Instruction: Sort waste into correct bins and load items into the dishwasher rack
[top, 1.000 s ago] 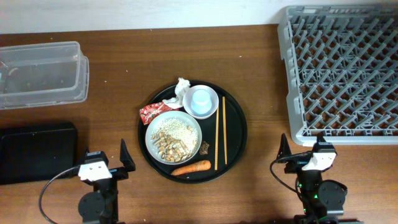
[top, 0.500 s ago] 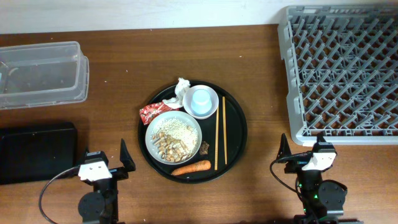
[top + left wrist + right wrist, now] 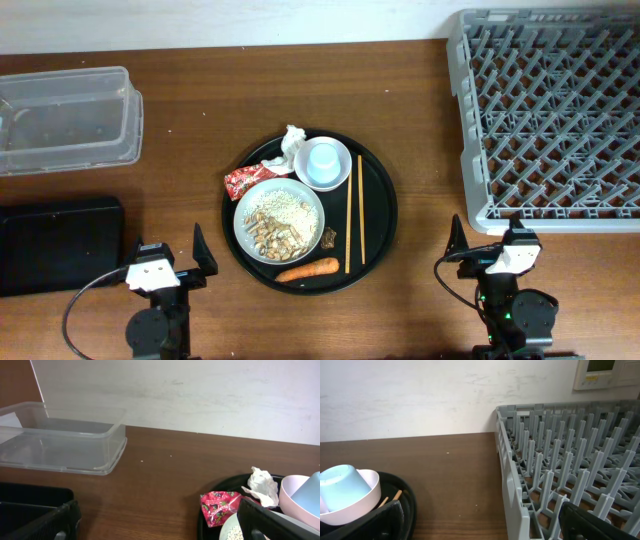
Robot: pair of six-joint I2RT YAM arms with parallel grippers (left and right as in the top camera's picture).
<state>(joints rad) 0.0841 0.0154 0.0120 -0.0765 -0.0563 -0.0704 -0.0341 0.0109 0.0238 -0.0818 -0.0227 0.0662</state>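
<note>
**A:** Where do we stand with our 2 arms?

**B:** We have the left gripper (image 3: pixel 170 252) and the right gripper (image 3: pixel 487 240) raised above the near edge of the table (image 3: pixel 420 100). Each is spread wide and holds nothing.

**A:** And the load?

**B:** All of it sits on the round tray (image 3: pixel 390 212) between us. There is the plate (image 3: pixel 241 222) of rice, the cup (image 3: pixel 322 160) inside the bowl (image 3: pixel 346 172), the tissue (image 3: pixel 291 143), the wrapper (image 3: pixel 243 181), the carrot (image 3: pixel 308 269) and the 2 chopsticks (image 3: pixel 354 225).

**A:** What do we go for first?

**B:** We judge the carrot. It lies by the tray's near rim, almost level with our left gripper and off to its right. That gripper is the nearer of the 2. The carrot's long axis runs nearly left to right, so we would want the fingers closing across it, near to far.

**A:** And where would it go?

**B:** The clear tub (image 3: pixel 65 120) and the black bin (image 3: pixel 60 245) both lie on our left. The rack (image 3: pixel 550 120) is well apart on the right.
</note>
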